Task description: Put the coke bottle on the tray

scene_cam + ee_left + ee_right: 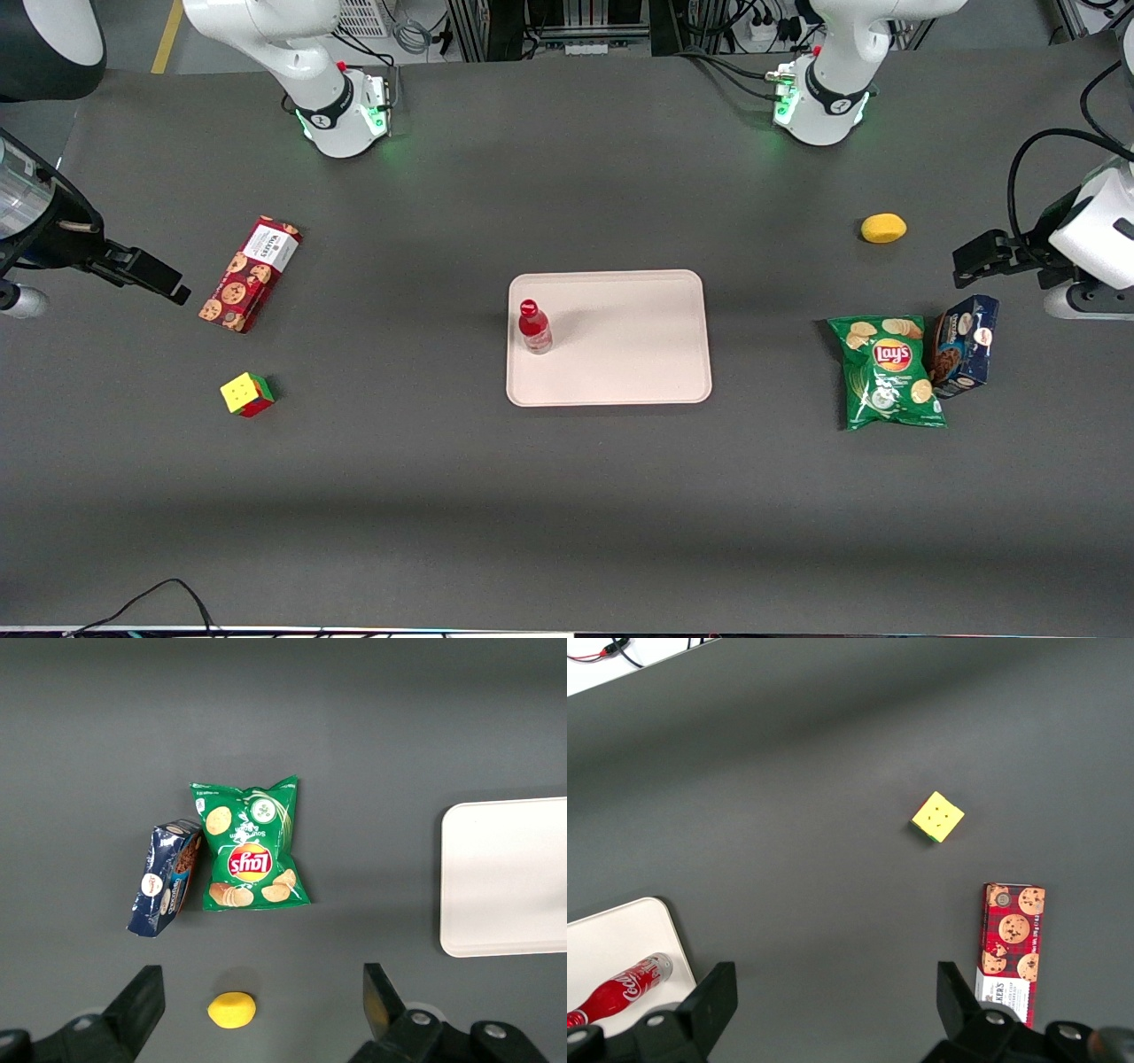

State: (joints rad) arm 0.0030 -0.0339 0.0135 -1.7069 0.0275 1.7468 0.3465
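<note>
Coca-Cola coke bottle [534,326] stands on tray [638,354]; gripper [833,1001] empty, fingers [713,997] apart.

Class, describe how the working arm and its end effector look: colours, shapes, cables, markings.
The working arm is glossy white with rounded segments, a black band and a green-lit base. Its matte black end effector, with two blocky fingers, is away from the red coke bottle on the pinkish-beige tray.

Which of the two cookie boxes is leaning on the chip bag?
The dark blue cookie box, toward the parked arm's end, leans against the green chip bag. The red cookie box lies alone near the open gripper, touching nothing.
</note>
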